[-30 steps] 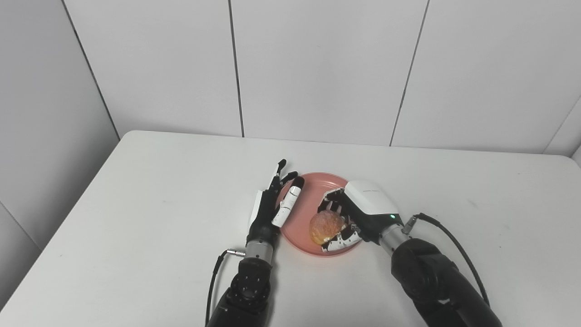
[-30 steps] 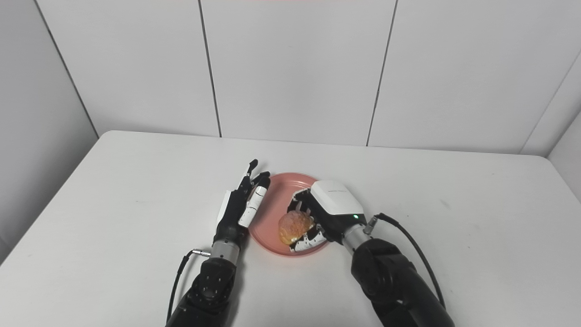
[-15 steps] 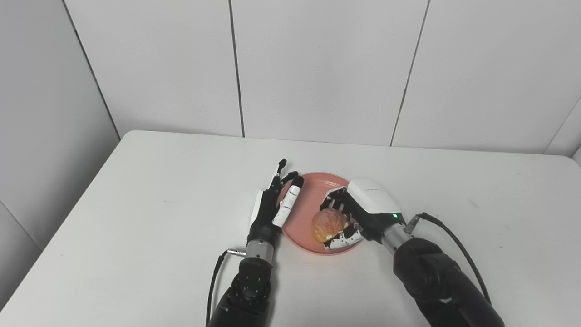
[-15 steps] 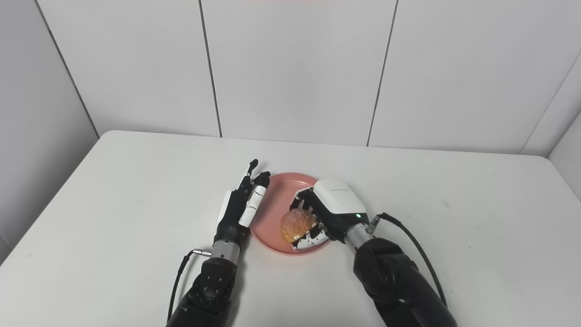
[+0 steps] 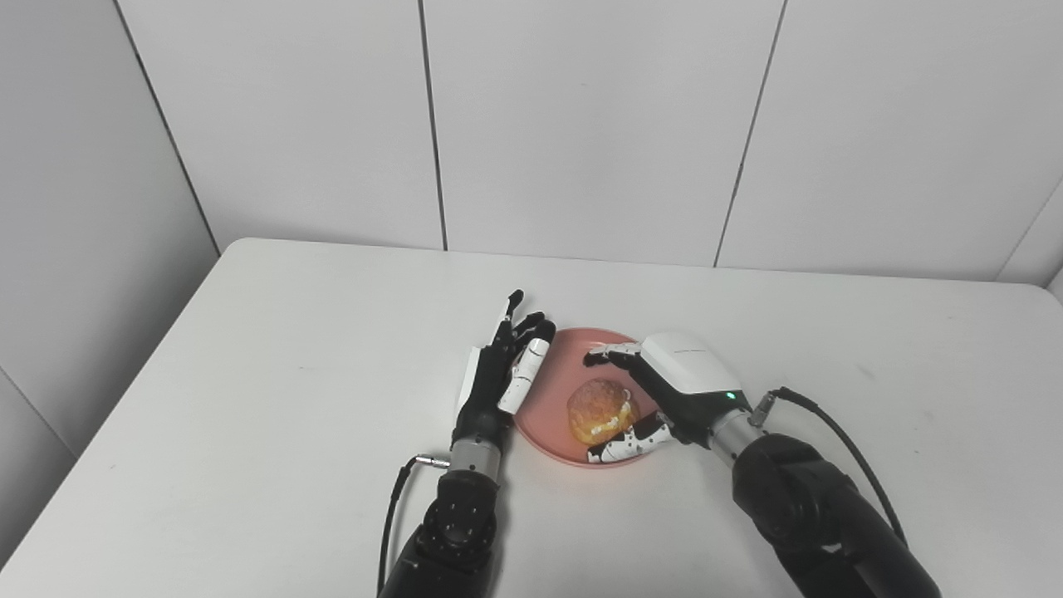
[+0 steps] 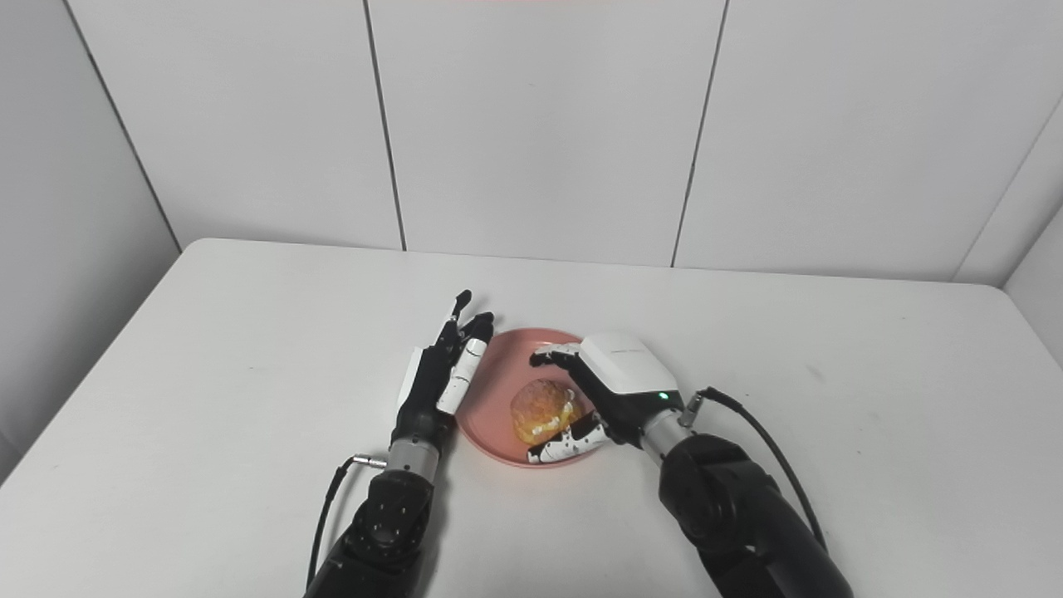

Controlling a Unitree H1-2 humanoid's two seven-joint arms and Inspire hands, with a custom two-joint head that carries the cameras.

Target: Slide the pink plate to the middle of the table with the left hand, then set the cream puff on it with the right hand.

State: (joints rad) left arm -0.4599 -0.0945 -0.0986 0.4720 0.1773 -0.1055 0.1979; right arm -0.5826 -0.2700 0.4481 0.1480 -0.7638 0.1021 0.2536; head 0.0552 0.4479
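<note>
Opening around its load, the right hand point(image 5: 673, 384) has let go of the puff point(image 5: 600, 410) — half a second ago the fingers were still curled about it. Now they are spread: the fingers point(image 5: 610, 358) reach over the far side of the puff and the thumb point(image 5: 624, 446) lies along its near side, and neither appears to touch it, though the thumb's gap is too thin to be sure. The puff sits on the plate point(image 5: 561, 359), toward its near right part, with its cream seam facing the robot. The plate lies about midway between the table's point(image 5: 274, 349) left and right edges, nearer the back edge than the robot's edge. The left hand point(image 5: 498, 371) stands on edge at the plate's left rim, its fingers straight and close together, holding nothing — it has not shifted. Both parts of the task look done; what remains, by this reading, is drawing the right hand clear without nudging the puff.
</note>
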